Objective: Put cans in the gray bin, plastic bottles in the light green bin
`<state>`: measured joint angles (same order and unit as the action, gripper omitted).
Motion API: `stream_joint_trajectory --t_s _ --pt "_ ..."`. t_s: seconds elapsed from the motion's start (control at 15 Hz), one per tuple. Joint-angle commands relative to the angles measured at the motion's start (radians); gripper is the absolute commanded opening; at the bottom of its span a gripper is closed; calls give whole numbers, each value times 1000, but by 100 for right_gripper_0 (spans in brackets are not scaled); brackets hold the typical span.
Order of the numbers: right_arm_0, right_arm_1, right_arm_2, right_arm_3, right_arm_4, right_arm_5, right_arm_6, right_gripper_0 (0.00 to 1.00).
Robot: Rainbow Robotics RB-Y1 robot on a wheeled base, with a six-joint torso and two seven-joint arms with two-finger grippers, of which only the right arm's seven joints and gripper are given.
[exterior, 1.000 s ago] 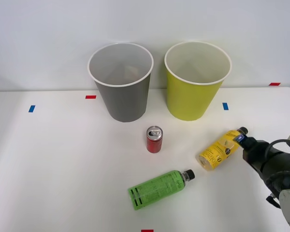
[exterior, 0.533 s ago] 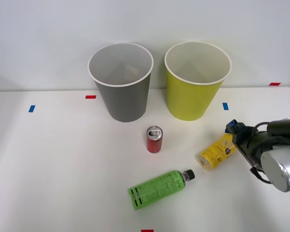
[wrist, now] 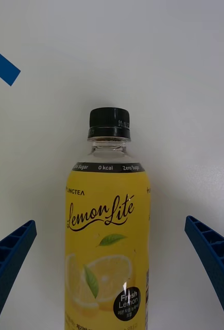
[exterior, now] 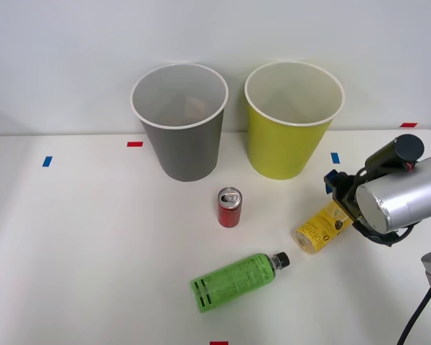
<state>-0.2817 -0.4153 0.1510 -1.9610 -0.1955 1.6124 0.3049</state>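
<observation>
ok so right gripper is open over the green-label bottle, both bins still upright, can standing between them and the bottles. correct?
Wrong bottle. The right gripper is open over the yellow-label bottle, as the right wrist view shows. The green-label bottle lies apart, nearer the robot. The rest holds: the gray bin and light green bin are upright, and the can stands between them and the bottles.

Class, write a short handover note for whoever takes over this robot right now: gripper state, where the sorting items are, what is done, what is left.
Right gripper: open, fingers either side of the yellow-label bottle, not gripping it.
Green-label bottle lies on the table; red can stands upright before the bins.
Gray bin and light green bin: nothing sorted yet.
Left: both bottles to light green, can to gray.
</observation>
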Motion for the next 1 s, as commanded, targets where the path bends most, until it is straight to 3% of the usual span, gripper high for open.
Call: stream_joint_trajectory --t_s 0.07,0.6,0.8,1.0 --pt "-7 0 1 4 -24 9 -26 100" --pt "-19 -23 1 13 -59 9 -44 100" --pt "-99 1 16 152 -44 9 -41 100" --pt "-113 -3 16 175 -33 11 -46 100"
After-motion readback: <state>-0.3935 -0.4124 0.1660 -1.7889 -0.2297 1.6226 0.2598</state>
